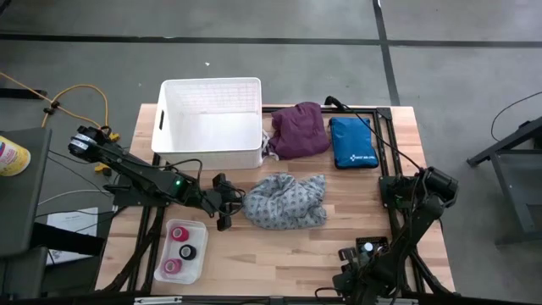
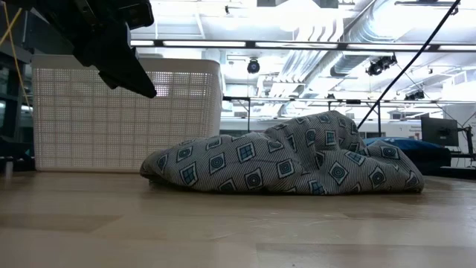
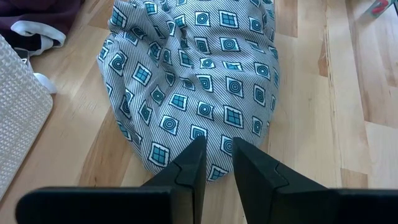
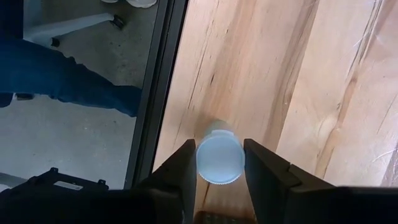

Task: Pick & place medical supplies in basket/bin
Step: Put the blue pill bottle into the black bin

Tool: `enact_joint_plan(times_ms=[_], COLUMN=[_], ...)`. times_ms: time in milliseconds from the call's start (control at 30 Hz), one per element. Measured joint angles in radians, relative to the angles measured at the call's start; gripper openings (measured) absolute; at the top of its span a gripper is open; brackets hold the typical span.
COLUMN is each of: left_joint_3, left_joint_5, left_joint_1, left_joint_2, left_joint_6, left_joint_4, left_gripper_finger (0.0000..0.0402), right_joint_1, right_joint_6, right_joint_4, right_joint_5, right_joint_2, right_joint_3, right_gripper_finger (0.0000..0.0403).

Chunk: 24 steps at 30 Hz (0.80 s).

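Note:
The grey dotted cloth garment lies bunched on the table's middle, and the purple garment lies behind it beside the white basket. My left gripper hovers above the grey garment's left edge. Its fingers stand a narrow gap apart with nothing between them. Pink, red and black tape rolls sit in a clear tray. At the table's near right edge, my right gripper points down, shut on a white-capped vial. My right gripper pinches the vial's round white cap between its two fingers, one on each side. The fingers come from above, pointing steeply down. The vial stands upright, cap up, over the wood by the table's edge; whether its bottom rests there is hidden by the cap.
A blue first-aid pouch lies at the back right beside the purple garment. The clear tray sits near the front left. A person's leg in blue trousers stands on the floor just beyond the table's edge. Bare wood lies before the grey garment.

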State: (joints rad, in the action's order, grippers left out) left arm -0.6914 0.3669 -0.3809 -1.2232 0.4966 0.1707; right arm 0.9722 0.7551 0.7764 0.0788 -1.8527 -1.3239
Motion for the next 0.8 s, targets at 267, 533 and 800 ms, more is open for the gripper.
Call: enact_joint_plan(times_ms=[267, 533, 800], left_joint_3=[0.000, 0.000, 0.000], left_joint_5=[0.000, 0.000, 0.000], left_joint_1=[0.000, 0.000, 0.000], left_joint_2=[0.000, 0.000, 0.000], left_joint_6=[0.000, 0.000, 0.000], left_joint_4=[0.000, 0.000, 0.000], left_gripper_finger=[0.0074, 0.0074, 0.0074], right_joint_1=[-0.028, -0.066, -0.072], right_joint_6=[-0.006, -0.070, -0.071], right_joint_4=[0.088, 0.152, 0.200], right_joint_5=[-0.007, -0.002, -0.001], right_joint_2=[0.061, 0.168, 0.205], right_joint_3=[0.000, 0.000, 0.001], right_gripper_finger=[0.0102, 0.0102, 0.0102])
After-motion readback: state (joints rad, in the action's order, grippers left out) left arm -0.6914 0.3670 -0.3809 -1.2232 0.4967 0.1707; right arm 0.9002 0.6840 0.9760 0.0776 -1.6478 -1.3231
